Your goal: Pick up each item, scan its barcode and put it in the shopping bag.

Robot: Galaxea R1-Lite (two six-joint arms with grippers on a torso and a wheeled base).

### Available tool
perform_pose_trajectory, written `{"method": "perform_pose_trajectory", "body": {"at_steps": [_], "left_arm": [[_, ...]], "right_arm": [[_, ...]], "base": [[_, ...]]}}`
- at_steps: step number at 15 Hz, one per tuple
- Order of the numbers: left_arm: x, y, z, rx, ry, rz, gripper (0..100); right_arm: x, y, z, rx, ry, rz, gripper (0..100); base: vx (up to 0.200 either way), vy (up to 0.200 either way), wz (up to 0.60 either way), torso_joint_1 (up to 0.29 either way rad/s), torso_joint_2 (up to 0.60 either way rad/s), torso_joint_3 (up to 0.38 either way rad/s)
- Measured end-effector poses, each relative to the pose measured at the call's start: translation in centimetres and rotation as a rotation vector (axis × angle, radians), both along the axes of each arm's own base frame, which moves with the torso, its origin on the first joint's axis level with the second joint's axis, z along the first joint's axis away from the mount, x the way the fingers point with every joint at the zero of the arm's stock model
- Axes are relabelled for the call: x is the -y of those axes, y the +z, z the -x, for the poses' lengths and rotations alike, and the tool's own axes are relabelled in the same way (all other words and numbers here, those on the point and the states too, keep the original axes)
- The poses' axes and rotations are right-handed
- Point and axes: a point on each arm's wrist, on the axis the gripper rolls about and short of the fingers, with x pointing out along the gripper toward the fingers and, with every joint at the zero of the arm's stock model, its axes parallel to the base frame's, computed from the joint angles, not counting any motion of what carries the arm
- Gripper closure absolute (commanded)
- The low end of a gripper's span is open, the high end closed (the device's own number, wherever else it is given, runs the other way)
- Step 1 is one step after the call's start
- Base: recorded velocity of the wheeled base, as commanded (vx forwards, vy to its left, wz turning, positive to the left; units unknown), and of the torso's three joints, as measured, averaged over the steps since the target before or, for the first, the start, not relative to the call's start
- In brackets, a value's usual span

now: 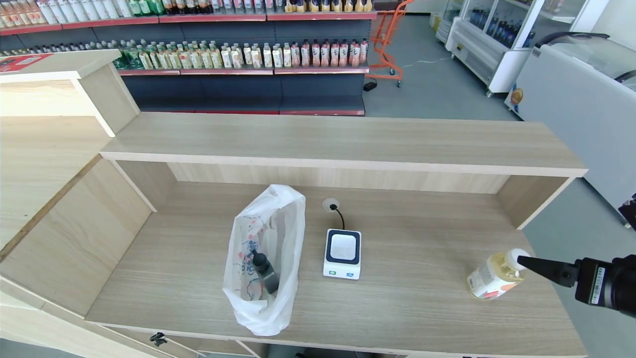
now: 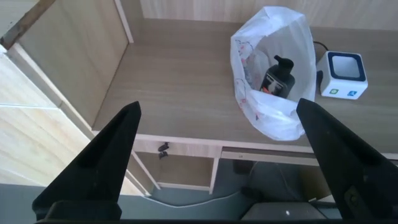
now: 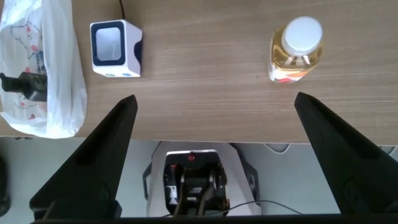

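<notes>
Wooden desk (image 1: 422, 298) is carrying a bag (image 1: 285, 214), scanner (image 1: 343, 253) and an upright bottle (image 1: 494, 276) at its right end; right gripper (image 3: 214, 102) is hovering beside the bottle, spread for grasping; left gripper (image 2: 219, 107) is hanging spread too.

a pale wooden worktop (image 1: 422, 258) sits below a raised ledge (image 1: 348, 141). beyond, red-edged shelves (image 1: 248, 71) carry rows of bottles over a grey floor (image 1: 437, 94). an orange trolley (image 1: 385, 44) stands near white glass-fronted coolers (image 1: 492, 49) on the right.
</notes>
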Motion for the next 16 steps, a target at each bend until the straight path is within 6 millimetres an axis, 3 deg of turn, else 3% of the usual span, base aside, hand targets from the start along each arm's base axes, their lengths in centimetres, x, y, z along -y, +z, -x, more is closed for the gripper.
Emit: {"method": "perform_pose_trajectory", "body": {"at_steps": [3,7,11,16], "left_arm": [[0.00,0.00,0.00,0.000,0.000,0.000,0],[0.00,0.00,0.00,0.000,0.000,0.001,0],[0.00,0.00,0.00,0.000,0.000,-0.001,0],[0.00,0.00,0.00,0.000,-0.001,-0.004,0]], "right_arm": [[-0.01,-0.11,-0.08,-0.007,0.001,0.000,0],[-0.01,-0.18,-0.17,-0.011,0.000,0.000,0],[0.00,-0.53,-0.07,-0.026,-0.001,0.002,0],[0.66,-1.01,-0.16,-0.048,-0.048,0.006,0]], "base": [[0.000,0.000,0.00,0.000,0.00,0.000],[-0.200,0.000,0.00,0.008,0.00,0.001],[0.000,0.000,0.00,0.000,0.00,0.000],[0.000,-0.200,0.00,0.006,0.01,0.000]]}}
